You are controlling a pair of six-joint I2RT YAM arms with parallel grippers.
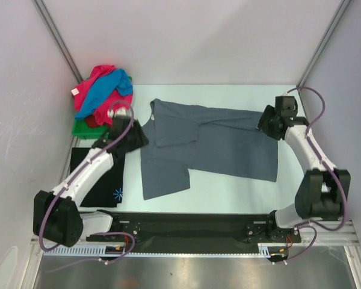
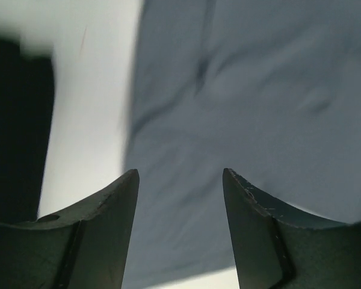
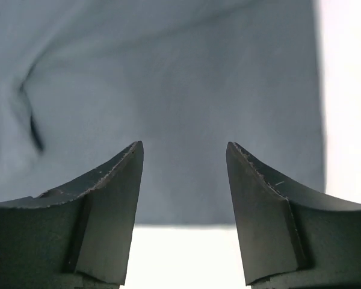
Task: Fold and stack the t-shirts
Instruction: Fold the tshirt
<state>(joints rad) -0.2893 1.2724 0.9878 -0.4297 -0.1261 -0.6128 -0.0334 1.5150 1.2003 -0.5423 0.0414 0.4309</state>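
Pose of left arm [image 1: 87, 171]: it is stretched diagonally from its base to the left edge of the grey t-shirt [image 1: 210, 147], and the forearm is carried low across the black t-shirt [image 1: 105, 183].
Left gripper [image 1: 132, 137]: it is held at the left edge of the grey t-shirt, just below the collar. In the wrist view the fingers are seen spread apart, with nothing between them and grey cloth beneath.
Pose of right arm [image 1: 310, 150]: it is raised from its base and bent inward to the grey t-shirt's upper right corner.
Right gripper [image 1: 266, 123]: it is set over that corner. The fingers are seen parted, with nothing clasped; the cloth's edge is seen just beyond the tips.
Grey t-shirt: it is laid flat and partly folded, with one sleeve turned over the body and some creases.
Black t-shirt: it is folded, left of the grey t-shirt, small print up.
Pile of pink and blue t-shirts [image 1: 102, 90]: it is heaped on the green tray [image 1: 81, 127], beyond the grey t-shirt's upper left corner.
Table [image 1: 228, 186]: it is white, and bare surface is shown around the grey t-shirt.
Walls [image 1: 186, 36]: pale panels are set behind and to either side of the grey t-shirt.
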